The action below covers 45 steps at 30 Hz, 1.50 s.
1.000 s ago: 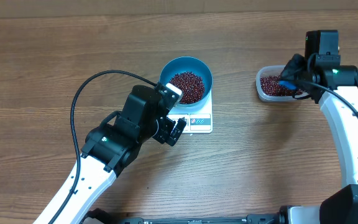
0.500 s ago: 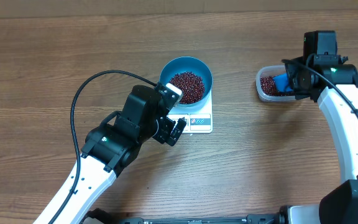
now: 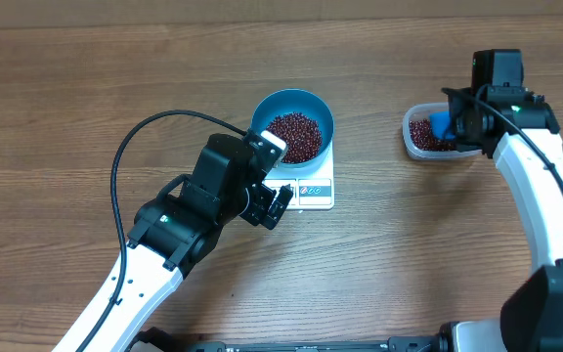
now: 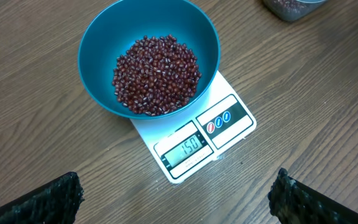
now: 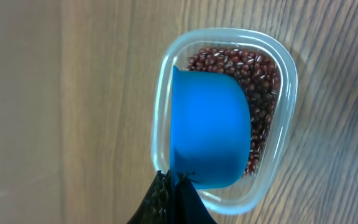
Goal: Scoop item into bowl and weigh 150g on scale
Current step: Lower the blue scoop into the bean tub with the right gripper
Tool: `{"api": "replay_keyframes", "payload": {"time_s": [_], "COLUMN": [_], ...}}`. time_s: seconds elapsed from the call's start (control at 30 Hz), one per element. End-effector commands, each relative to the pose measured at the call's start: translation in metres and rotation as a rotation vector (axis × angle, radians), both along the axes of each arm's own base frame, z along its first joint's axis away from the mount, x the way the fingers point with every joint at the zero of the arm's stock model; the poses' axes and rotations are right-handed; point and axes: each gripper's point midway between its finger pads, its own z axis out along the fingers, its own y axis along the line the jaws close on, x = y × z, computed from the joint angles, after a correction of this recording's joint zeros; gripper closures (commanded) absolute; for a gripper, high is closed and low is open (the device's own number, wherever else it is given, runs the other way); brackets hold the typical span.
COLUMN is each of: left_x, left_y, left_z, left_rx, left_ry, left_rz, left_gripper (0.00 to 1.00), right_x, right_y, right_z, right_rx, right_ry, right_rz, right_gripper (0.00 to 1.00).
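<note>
A: Where are the beans [image 4: 157, 74] right now?

B: Most of them lie heaped in the blue bowl [image 4: 98, 37], which sits on the white scale [image 4: 229, 124]. Its display [image 4: 185, 149] reads 150, so I'd judge the weighing done.

A: And the rest?

B: The rest are in the clear tub [image 5: 288, 106], well apart from the bowl on the wooden surface [image 3: 438, 244], over on the right arm's side.

A: Which arm is closer to the bowl?

B: The left. The left end effector [image 4: 176, 200] hangs just beside the scale's display edge, its 2 fingers spread wide with nothing between them. It looks down on bowl and scale.

A: And the right one?

B: The right end effector [image 5: 173, 186] is above the tub, pinched together on the blue scoop [image 5: 207, 130]. The handle itself is hidden between the fingers, so I take the grip from how the scoop hangs there. The scoop's cup hangs above the tub along its long axis, over the leftover beans.

A: Any beans in the scoop?

B: Possibly none. I see only smooth blue, and I can't say which face that is.

A: So what does the next move turn on?

B: The bowl lies to the left of the scoop, across open surface. With 150 showing, I'd say nothing more should cross.
</note>
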Motion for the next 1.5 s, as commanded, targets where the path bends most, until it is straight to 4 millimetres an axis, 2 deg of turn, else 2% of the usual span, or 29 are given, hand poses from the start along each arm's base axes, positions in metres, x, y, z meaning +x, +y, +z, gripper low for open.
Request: {"api": "replay_keyframes", "payload": {"time_s": [0.0, 0.2, 0.33, 0.4, 0.5, 0.6, 0.7, 0.87, 0.93, 1.47], "left_x": [0.0, 0.0, 0.0, 0.0, 0.0, 0.0, 0.0, 0.0, 0.0, 0.0], "left_y": [0.001, 0.001, 0.001, 0.001, 0.001, 0.001, 0.001, 0.001, 0.001, 0.001], "left_z": [0.006, 0.006, 0.006, 0.006, 0.006, 0.006, 0.006, 0.006, 0.006, 0.006], "left_rx": [-0.004, -0.004, -0.004, -0.004, -0.004, -0.004, -0.004, -0.004, -0.004, -0.004], "left_ry": [-0.018, -0.018, -0.018, -0.018, -0.018, -0.018, -0.018, -0.018, -0.018, -0.018], "left_rz": [-0.004, -0.004, -0.004, -0.004, -0.004, -0.004, -0.004, -0.004, -0.004, -0.004], "left_gripper": [0.0, 0.0, 0.0, 0.0, 0.0, 0.0, 0.0, 0.0, 0.0, 0.0], "right_x": [0.002, 0.008, 0.006, 0.004, -0.001, -0.008, -0.014, -0.015, -0.02, -0.078], "right_y": [-0.002, -0.001, -0.001, 0.0, 0.0, 0.0, 0.0, 0.0, 0.0, 0.001], "right_z": [-0.022, -0.042, -0.048, -0.05, -0.052, -0.055, -0.056, -0.057, -0.059, -0.069], "right_rx": [-0.009, -0.008, -0.004, -0.004, -0.004, -0.003, -0.005, -0.037, -0.037, -0.022], "right_ry": [0.05, 0.087, 0.107, 0.117, 0.142, 0.173, 0.196, 0.217, 0.238, 0.476], "right_rz": [-0.012, -0.007, -0.005, -0.005, -0.004, -0.004, -0.001, 0.071, 0.073, 0.078], "right_gripper": [0.96, 0.96, 0.95, 0.82, 0.51, 0.27, 0.15, 0.03, 0.0, 0.0]}}
